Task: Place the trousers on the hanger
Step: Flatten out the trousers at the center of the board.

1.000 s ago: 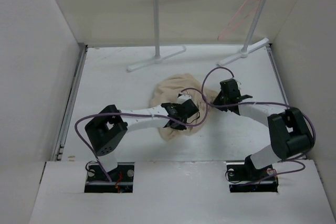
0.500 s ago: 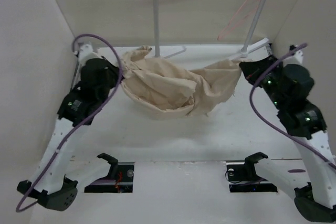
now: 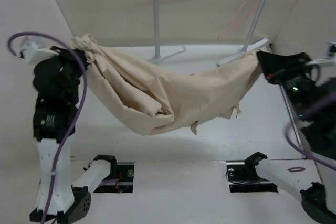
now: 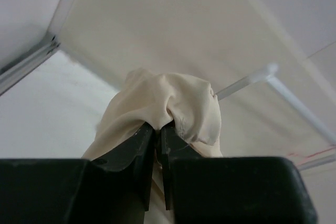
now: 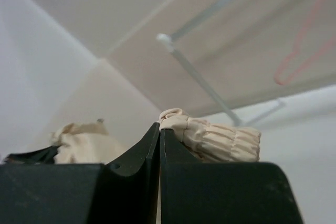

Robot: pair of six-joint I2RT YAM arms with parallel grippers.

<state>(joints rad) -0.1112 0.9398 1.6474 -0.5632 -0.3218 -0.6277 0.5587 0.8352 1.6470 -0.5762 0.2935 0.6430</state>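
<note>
1. A second ago the trousers [image 3: 168, 98] lay in a heap on the table [image 3: 236, 140] with both arms bent low over them. Now both arms are up high and far apart, and the cloth is pulled out long between them.
2. The left gripper [image 4: 157, 127] is pinched nearly closed on a bunch of cloth at one end. The right gripper [image 5: 159, 127] is squeezed tight on the crinkly band at the other end.
3. The trousers hang in the air like a hammock, high at both ends and saggy in the middle. I cannot tell if the lowest part touches the table.
4. The hanger [image 3: 234, 19] is thin and pink. It hangs from the silver bar of the rack [image 3: 156, 19] at the back right, up above the trousers. Nothing is on it yet.
5. What could go wrong, I think:
   - Each gripper holds only a small pinch, so the heavy cloth could slip out and drop.
   - The trousers are lumpy and twisted, so they may not slide over the thin wire.
   - A bump could make the hanger swing or fall off the bar.
   - The cloth could catch on the rack's posts.
6. The table is flat and white. Plain pale walls [image 3: 31, 9] stand close on three sides, so there is little room to swing. The rack's feet stand on the back of the table.
</note>
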